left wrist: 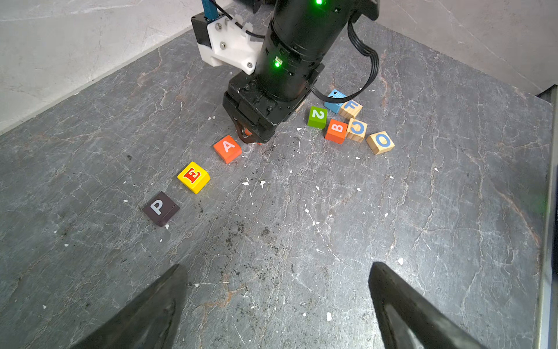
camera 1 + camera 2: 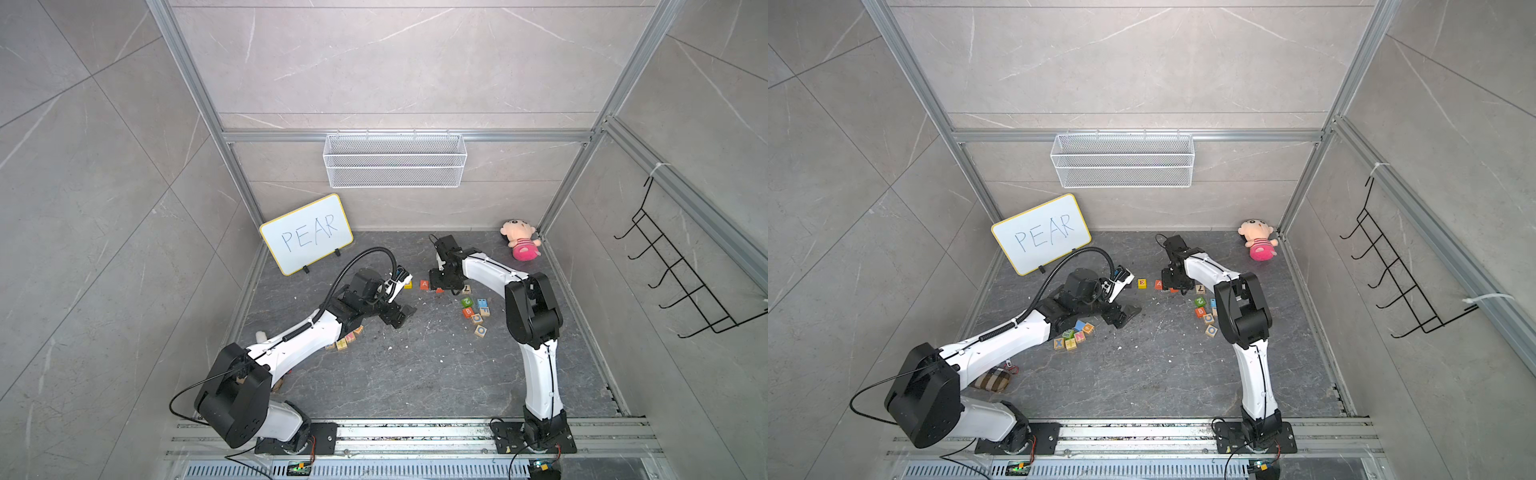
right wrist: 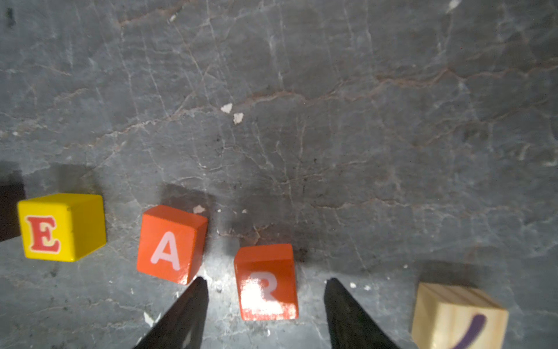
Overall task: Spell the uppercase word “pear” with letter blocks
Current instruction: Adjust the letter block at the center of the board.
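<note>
The letter blocks (image 2: 424, 284) lie in a row on the dark worktop (image 1: 302, 229), each apart from the next: the black P (image 1: 161, 208), the yellow E (image 1: 193, 176), the orange-red A (image 1: 227, 148), then the red-orange R (image 3: 265, 282), letters face up; the row is a little uneven (the R sits slightly out of line with the A); the right gripper (image 3: 266, 281) points down over the R with its fingers (image 3: 187, 314) spread, one on each side of the block, a gap showing on both sides, so it grips nothing; one finger's tip is just beside a corner of the A; a bare-wood block (image 3: 459, 314) with a purple stroke stands near the R on the side away from the A; the left gripper (image 1: 276, 266) is over bare worktop short of the row, fingers wide apart and empty; a whiteboard (image 2: 306, 234) reading PEAR stands at the back of the worktop
</note>
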`<state>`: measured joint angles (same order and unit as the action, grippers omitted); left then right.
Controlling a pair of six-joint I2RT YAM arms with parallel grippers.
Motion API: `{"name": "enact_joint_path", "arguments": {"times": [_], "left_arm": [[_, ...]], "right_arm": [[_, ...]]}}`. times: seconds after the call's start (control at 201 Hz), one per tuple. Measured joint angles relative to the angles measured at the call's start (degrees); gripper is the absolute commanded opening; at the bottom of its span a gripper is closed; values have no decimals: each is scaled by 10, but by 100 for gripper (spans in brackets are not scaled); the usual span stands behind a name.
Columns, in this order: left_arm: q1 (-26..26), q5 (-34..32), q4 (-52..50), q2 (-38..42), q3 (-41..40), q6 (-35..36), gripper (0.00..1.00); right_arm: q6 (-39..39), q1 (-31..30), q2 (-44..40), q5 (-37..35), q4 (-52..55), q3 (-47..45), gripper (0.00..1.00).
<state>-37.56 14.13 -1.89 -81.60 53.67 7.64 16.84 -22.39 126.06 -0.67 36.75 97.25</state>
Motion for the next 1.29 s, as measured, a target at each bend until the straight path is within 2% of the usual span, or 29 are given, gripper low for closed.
{"name": "enact_joint_path", "arguments": {"times": [0.154,0.269,0.677,1.295], "left_arm": [[0,0,0,0,2,0,96],[0,-1,0,0,2,0,97],[0,-6,0,10,2,0,97],[5,-22,5,26,2,0,100]], "right_arm": [[-4,-2,19,0,12,24,57],[-11,-3,31,-1,16,37,49],[-15,-5,38,-10,30,48,36],[-14,-5,42,-31,43,85,35]]}}
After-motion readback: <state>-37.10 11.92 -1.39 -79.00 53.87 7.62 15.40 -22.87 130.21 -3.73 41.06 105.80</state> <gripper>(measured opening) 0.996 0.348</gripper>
